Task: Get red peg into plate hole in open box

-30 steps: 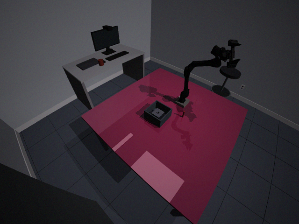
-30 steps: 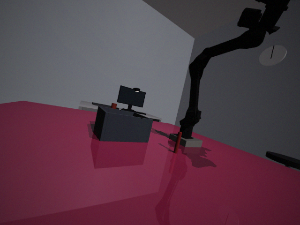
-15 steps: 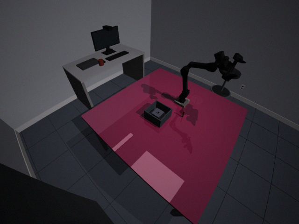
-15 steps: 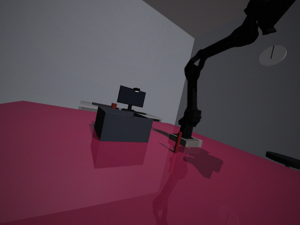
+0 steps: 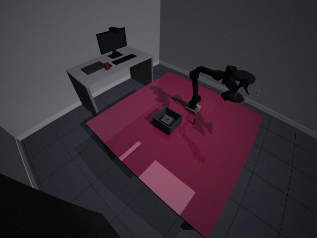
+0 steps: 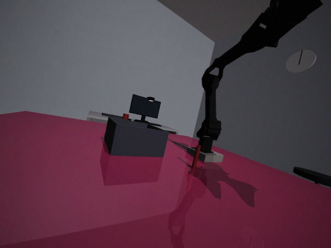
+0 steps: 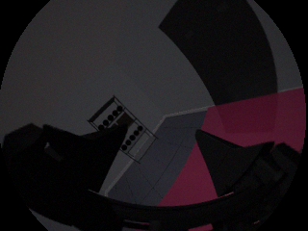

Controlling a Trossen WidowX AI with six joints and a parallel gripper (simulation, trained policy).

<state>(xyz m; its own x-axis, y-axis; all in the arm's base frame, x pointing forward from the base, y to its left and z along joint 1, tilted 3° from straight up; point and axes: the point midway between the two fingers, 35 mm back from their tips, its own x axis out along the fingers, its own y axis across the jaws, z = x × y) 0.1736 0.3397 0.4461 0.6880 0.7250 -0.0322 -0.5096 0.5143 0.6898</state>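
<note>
The arm reaches out high and bent, its fingers (image 5: 235, 95) spread wide, holding nothing

Dim room with plain gray walls (image 5: 77, 15) (image 6: 80, 53) and a dark tiled floor (image 5: 268, 163) (image 7: 164, 159). A pale desk (image 5: 117, 71) (image 6: 93, 114) holds a monitor (image 5: 111, 40) (image 6: 145, 106), a keyboard (image 5: 124, 59) and a red mug (image 5: 107, 66) (image 6: 125, 116). A round-topped stool (image 5: 246, 76) (image 6: 310, 173) stands near one wall, with a white clock (image 6: 301, 61) above. Pale light patches fall across the glossy pink tabletop (image 5: 217, 143) (image 6: 66, 213) (image 7: 192, 178).
</note>
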